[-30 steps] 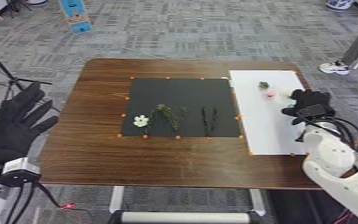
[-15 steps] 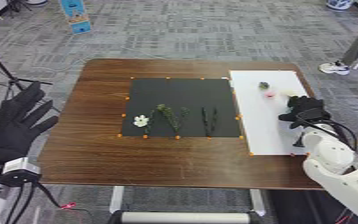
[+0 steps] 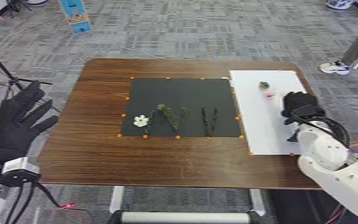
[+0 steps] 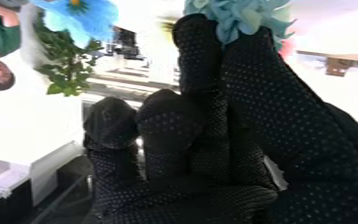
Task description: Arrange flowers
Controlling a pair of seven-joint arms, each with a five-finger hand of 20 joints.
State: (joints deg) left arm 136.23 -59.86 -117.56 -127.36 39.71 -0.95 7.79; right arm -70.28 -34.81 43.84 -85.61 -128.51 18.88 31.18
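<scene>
Right hand (image 3: 302,106) pinching pale blue flower (image 4: 239,14) over white sheet (image 3: 264,127); brown table (image 3: 149,165), grey carpet (image 3: 202,30)

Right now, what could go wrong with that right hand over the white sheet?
The right hand has the pale blue flower at its fingertips, against the petals, so they could crush or slip free. The pink flower lies close by; a sideways sweep might knock it.
</scene>
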